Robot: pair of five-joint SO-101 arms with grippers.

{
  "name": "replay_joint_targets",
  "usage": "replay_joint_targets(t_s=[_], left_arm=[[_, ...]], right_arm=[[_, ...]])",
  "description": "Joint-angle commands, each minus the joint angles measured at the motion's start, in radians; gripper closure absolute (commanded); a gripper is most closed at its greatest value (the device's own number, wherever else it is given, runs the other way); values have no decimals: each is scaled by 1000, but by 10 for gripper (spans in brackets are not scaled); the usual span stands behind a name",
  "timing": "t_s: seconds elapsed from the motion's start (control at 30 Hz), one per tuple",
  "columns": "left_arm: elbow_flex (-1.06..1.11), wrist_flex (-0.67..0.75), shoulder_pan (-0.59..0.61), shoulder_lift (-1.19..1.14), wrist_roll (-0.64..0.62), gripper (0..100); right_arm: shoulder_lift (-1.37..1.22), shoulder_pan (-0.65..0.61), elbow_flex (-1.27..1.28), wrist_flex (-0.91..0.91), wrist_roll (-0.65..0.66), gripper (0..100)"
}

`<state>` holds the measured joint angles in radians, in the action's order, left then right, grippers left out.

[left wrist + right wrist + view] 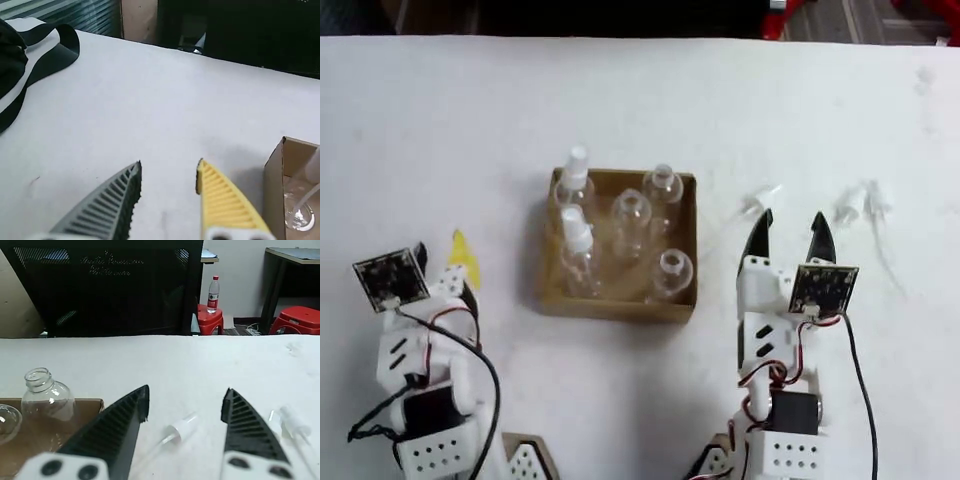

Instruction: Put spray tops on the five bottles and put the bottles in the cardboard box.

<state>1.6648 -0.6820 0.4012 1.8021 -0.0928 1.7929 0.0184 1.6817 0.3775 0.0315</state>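
Bottles (630, 220) need tops now. Left gripper (167, 167) is spread wide, holding nothing, beside the cardboard box (620, 305). All five stand inside — only two wear spray tops (578, 157). Right gripper (186, 391), spread too, should next pinch the loose spray top (182, 427) just ahead.

**Tally on the worktop**

From my station I count one cardboard box (615, 305) on the worktop (470, 120), with five clear bottles (631, 215) standing in it. Two bottles carry fitted spray tops (577, 158) and three have bare necks. Three loose spray tops (757, 200) lie beside the box.
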Motion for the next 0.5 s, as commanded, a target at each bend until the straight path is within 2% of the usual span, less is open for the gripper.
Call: replay_joint_targets(t_s=[0.0,0.33,0.47], left_arm=[[-5,23,-21,5,17,834],[-5,0,-24,5,17,831],[-6,-28,-79,5,18,831]], right_arm=[[7,-10,8,-22,2,783],[7,-12,8,-21,2,783],[1,-5,8,-24,2,783]])
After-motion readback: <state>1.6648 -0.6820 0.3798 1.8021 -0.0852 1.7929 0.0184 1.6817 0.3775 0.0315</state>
